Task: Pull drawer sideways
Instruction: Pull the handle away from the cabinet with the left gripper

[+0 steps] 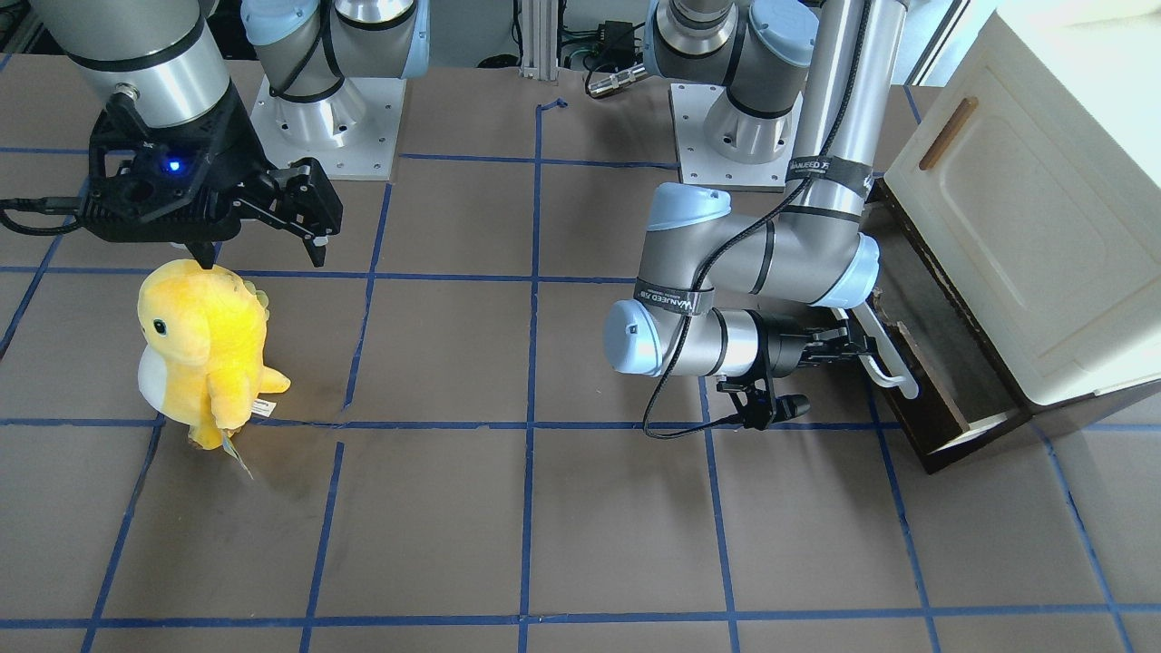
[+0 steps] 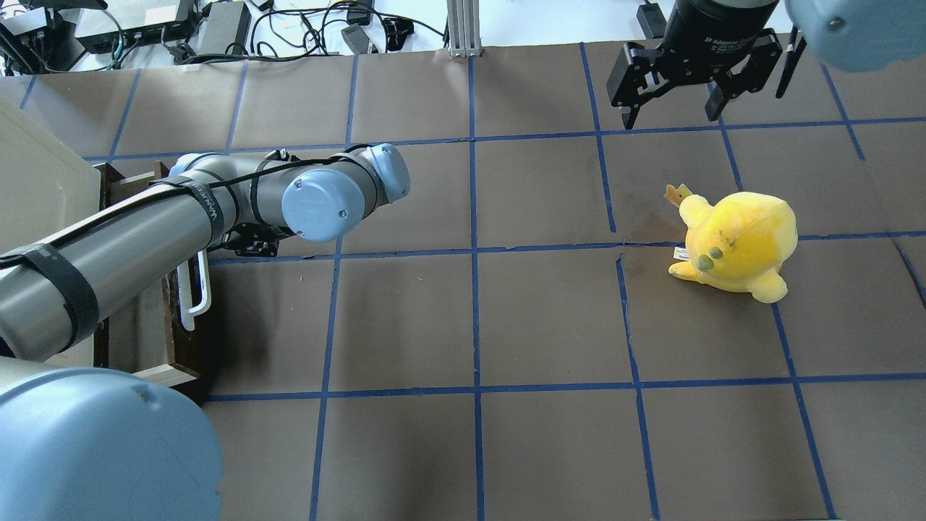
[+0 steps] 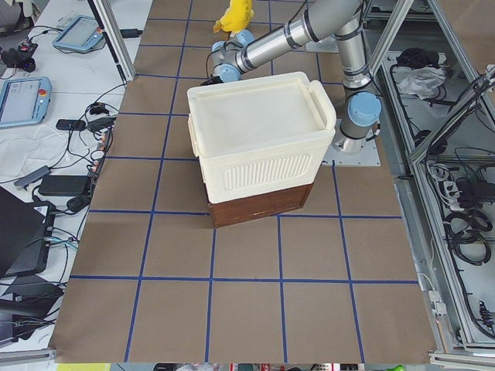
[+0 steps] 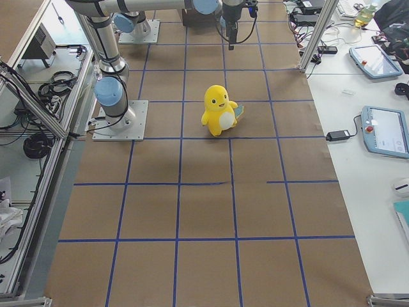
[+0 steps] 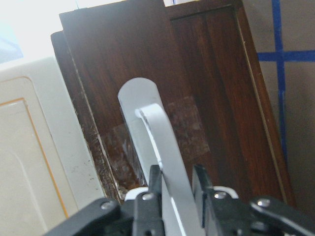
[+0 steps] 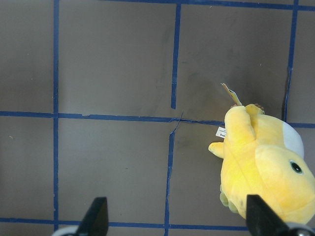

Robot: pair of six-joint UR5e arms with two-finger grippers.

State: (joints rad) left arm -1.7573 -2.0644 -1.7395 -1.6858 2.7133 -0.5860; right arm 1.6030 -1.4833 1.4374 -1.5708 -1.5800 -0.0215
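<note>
The left gripper [image 5: 177, 184] is closed narrowly on the white bar handle [image 5: 155, 147] of the drawer [image 1: 948, 372]. The drawer sits partly out from under the cream cabinet [image 1: 1025, 227] at the table's end on the robot's left. The level wrist likely suits a sideways pull along the table. The right gripper [image 2: 669, 119] hangs wide open and empty near a yellow plush toy [image 2: 738, 242], well clear of the work. The front and left wrist views show fingers flanking the bar; overhead, the arm hides them.
</note>
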